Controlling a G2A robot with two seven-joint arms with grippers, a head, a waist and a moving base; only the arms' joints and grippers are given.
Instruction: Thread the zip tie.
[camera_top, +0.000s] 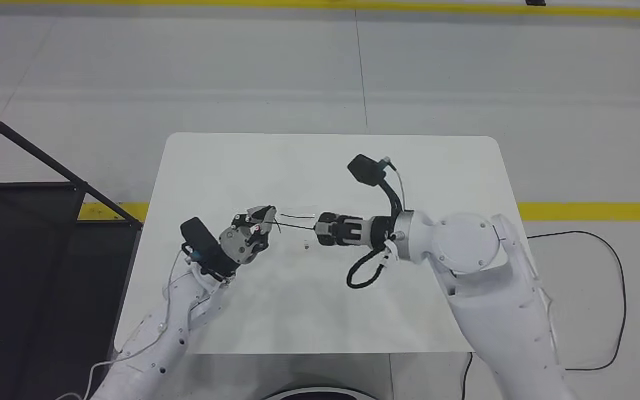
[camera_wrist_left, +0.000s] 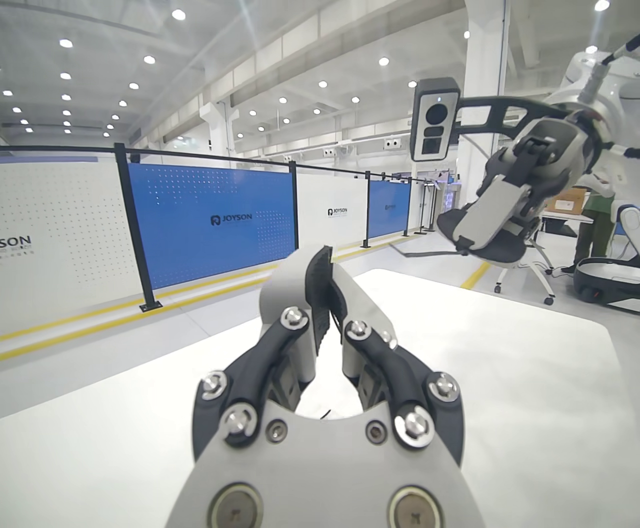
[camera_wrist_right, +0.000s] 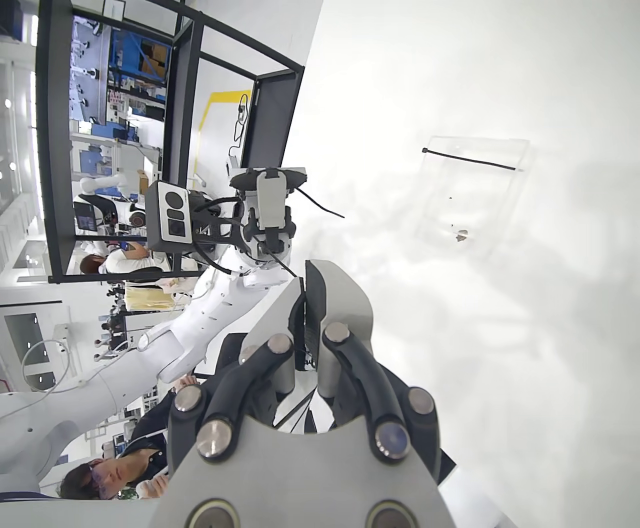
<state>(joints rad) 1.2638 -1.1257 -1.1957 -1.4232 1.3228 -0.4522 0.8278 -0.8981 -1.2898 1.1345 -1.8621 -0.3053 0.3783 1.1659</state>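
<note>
A thin black plastic zip tie (camera_wrist_right: 325, 206) is pinched in the closed left gripper (camera_wrist_right: 267, 175). Its tail is pointed toward the facing right gripper (camera_wrist_left: 462, 244), likewise clamped on a strip end, seemingly so tail and head can be aligned.

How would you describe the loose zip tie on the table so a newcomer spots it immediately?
On the white table, near its middle, lies a clear sheet. The loose zip tie is the thin black strip lying flat along one edge of that sheet. Unlike the other tie, pinched by the left gripper, nothing holds it.
</note>
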